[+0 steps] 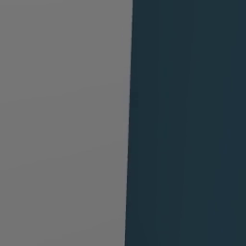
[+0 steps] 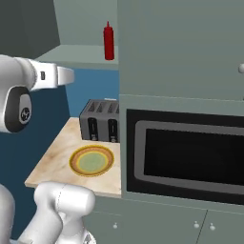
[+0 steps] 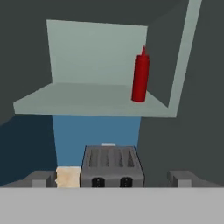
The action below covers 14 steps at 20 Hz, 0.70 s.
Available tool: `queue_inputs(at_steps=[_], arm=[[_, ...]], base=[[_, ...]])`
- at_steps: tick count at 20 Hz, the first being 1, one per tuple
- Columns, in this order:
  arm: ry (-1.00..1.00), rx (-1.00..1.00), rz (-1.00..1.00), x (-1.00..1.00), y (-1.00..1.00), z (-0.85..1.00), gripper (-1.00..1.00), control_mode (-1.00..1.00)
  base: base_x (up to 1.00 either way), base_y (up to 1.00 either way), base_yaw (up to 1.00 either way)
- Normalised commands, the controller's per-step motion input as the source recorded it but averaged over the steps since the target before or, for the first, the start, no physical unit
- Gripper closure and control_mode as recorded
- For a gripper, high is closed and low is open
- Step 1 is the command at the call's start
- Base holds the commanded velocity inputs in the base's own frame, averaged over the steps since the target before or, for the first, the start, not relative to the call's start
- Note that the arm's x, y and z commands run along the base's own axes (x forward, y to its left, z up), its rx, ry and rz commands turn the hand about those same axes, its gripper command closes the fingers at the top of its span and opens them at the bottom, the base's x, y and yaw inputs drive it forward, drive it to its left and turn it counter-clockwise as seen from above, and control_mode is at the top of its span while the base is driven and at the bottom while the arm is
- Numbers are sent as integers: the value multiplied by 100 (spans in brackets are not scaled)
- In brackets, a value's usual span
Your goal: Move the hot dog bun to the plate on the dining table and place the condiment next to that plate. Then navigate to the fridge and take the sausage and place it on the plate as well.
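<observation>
The condiment, a slim red squeeze bottle [image 3: 140,76], stands upright at the right end of a pale green shelf [image 3: 78,98], close to the shelf's side wall. In the right base view the bottle [image 2: 109,42] is on the same shelf [image 2: 76,56], high above the counter. My gripper [image 3: 113,179] is open, with its two dark fingertips [image 3: 41,178] spread wide and nothing between them. It faces the shelf from a distance, at about the bottle's level. The hot dog bun, the plate, the dining table, the fridge and the sausage are out of view.
A dark grey toaster [image 2: 100,121] stands on a beige counter [image 2: 50,164] under the shelf, with a golden-yellow dish [image 2: 91,161] in front of it. A tall cabinet with a built-in black oven [image 2: 190,157] is right of them. A grey panel [image 1: 62,120] stands close before the left base camera.
</observation>
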Motion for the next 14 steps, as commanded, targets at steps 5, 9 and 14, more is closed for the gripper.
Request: queue_inputs(at_steps=[5,9,14], arm=[[-27,7,0,48,-10,5,-100,-100],[-8,9,0,57,-11,33,-100,-100],[-1,4,-1,51,-10,27,-100,-100]], base=[[0,0,0],[0,0,0],[0,0,0]])
